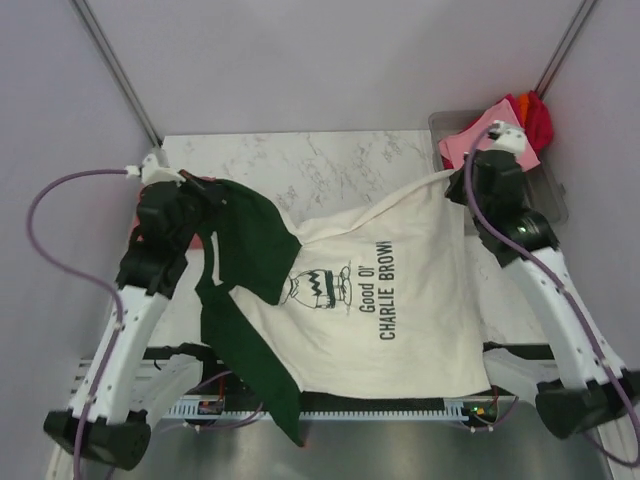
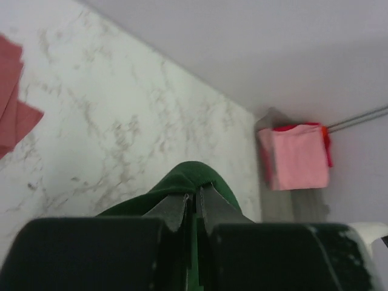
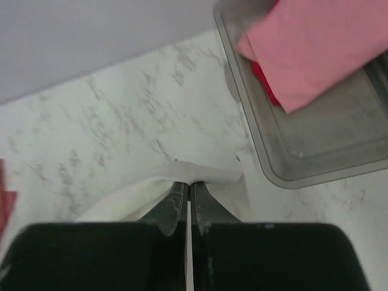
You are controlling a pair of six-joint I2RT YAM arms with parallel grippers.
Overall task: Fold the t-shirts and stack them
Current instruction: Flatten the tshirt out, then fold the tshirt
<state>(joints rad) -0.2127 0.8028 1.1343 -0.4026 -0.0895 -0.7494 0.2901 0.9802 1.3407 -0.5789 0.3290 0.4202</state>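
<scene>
Top external view: a cream t-shirt (image 1: 410, 320) with black chest print hangs spread in the air over the near half of the marble table (image 1: 330, 165). Its dark green sleeves are at its left side, and one trails down toward the near edge. The left gripper (image 1: 203, 190) holds the cream t-shirt by its far green sleeve. The right gripper (image 1: 458, 186) holds the cream t-shirt by its far right corner, and the cloth runs taut from that corner.

Left wrist view: the jaws are pressed together on a fold of green cloth. A piece of brick-red cloth (image 2: 13, 115) lies on the table at the left edge of the frame.

Right wrist view: the jaws are closed on a thin fold of cream cloth well above the table. A grey tray (image 3: 315, 151) stands near, at the far right corner of the table. It holds a folded pink cloth (image 3: 315, 48) with a red cloth (image 3: 264, 79) beneath it.
</scene>
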